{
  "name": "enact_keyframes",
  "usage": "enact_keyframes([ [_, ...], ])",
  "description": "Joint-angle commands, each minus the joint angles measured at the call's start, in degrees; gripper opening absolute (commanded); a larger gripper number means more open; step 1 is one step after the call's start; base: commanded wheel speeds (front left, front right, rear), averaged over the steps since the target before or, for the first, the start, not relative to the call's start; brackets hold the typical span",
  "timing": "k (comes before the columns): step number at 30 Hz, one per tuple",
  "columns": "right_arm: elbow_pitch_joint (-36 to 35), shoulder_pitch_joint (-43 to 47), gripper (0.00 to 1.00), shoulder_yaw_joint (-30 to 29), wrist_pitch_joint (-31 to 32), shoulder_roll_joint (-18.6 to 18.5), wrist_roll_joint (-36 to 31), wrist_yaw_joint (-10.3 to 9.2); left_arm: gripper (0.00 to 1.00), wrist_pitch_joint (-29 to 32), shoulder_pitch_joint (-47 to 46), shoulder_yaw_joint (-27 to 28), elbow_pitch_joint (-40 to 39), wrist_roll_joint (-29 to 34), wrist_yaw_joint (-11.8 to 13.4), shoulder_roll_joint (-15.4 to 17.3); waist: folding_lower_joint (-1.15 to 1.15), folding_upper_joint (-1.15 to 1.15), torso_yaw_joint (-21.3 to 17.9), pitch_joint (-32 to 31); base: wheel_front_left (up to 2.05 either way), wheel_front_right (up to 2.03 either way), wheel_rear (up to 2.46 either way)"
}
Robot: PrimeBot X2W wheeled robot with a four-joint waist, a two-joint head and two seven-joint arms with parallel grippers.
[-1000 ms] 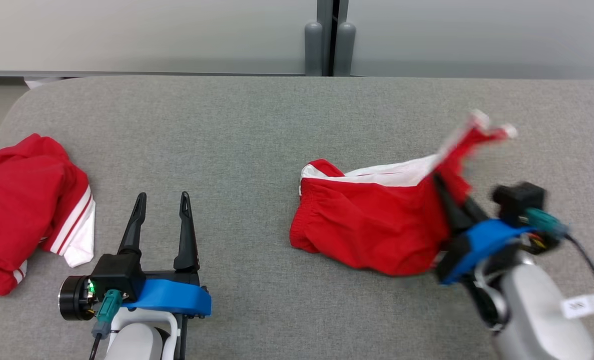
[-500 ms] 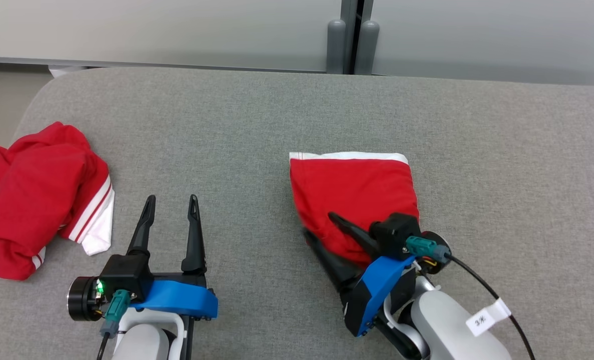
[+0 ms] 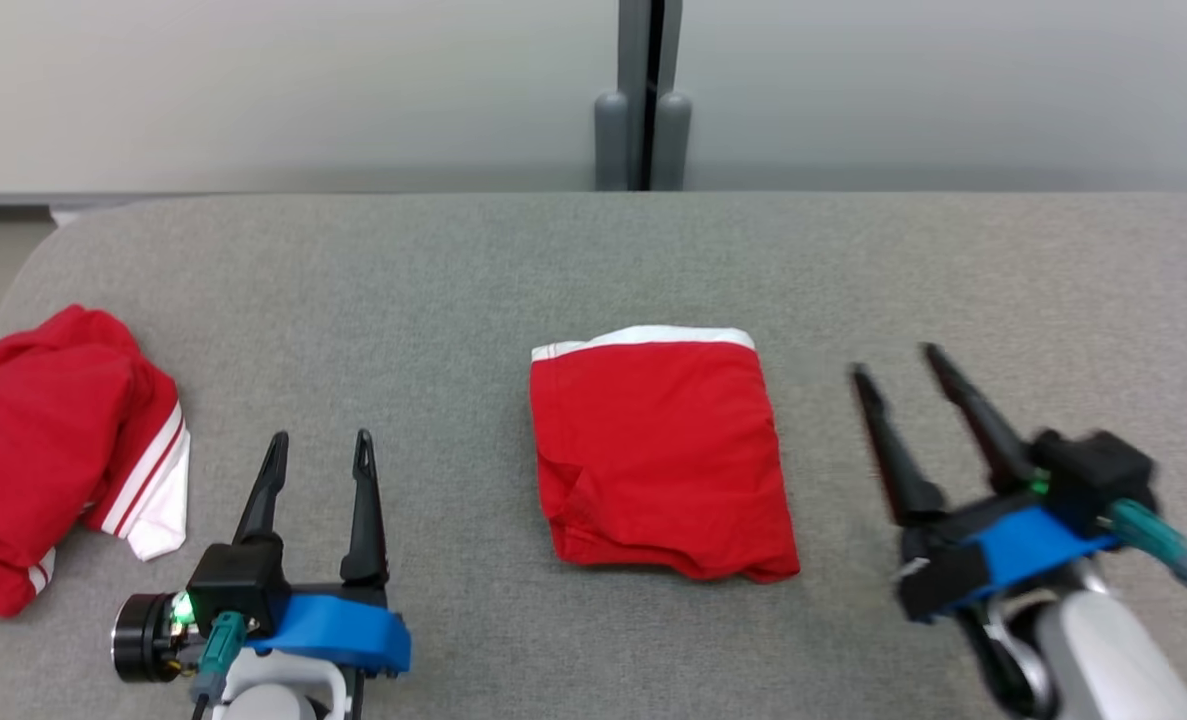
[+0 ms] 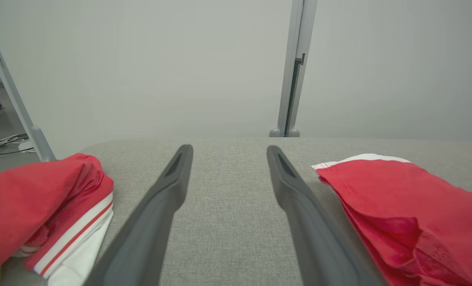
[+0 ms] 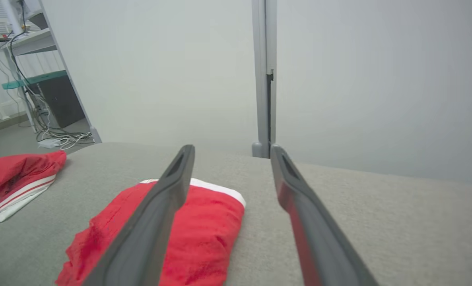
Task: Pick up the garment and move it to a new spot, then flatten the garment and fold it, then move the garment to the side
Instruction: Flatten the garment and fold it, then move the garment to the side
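The garment is red with a white band along its far edge, and it lies folded into a rough rectangle in the middle of the grey table. It also appears at the right of the left wrist view as the garment and at lower left of the right wrist view as the garment. My right gripper stands open to the right of it, apart from the cloth, holding nothing. Near the front left, my left gripper is open and empty.
A second red garment with white stripes lies crumpled at the table's left edge. A grey post stands behind the table against a pale wall. Bare grey surface stretches to the right of my right gripper and between the two garments.
My right gripper folded the garment over to the left, let it go and opened, then pulled back to the right. The head camera shifted. The left arm stayed put.
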Motion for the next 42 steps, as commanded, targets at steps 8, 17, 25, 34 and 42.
enact_keyframes([
  [8,-6.47,12.15,1.00,-12.32,4.29,-0.30,-3.55,0.00,1.00,0.51,4.24,0.09,1.08,0.22,0.71,1.93,0.00,0.00,-3.21,-5.36,0.00,0.00,0.00],
  [17,-12.10,20.16,1.00,-15.11,8.06,2.67,-5.37,0.00,1.00,3.19,9.17,-0.35,-0.25,-0.10,0.66,4.05,0.00,0.00,-3.73,-8.99,0.00,0.00,0.00],
  [25,-15.01,23.29,1.00,-17.03,10.15,4.48,-6.68,0.00,1.00,4.90,10.71,-0.54,-1.55,-0.62,0.79,5.27,0.00,0.00,-3.67,-9.88,0.00,0.00,0.00],
  [34,-16.44,23.98,1.00,-17.54,11.17,5.15,-7.12,0.00,1.00,4.91,10.74,-0.71,-2.11,-0.95,1.40,5.41,0.00,0.00,-3.67,-10.15,0.00,0.00,0.00],
  [42,-16.00,22.93,1.00,-17.15,11.49,4.94,-7.04,0.00,1.00,4.33,9.85,-0.76,-2.76,-1.03,2.13,5.32,0.00,0.00,-3.35,-9.45,0.00,0.00,0.00],
])
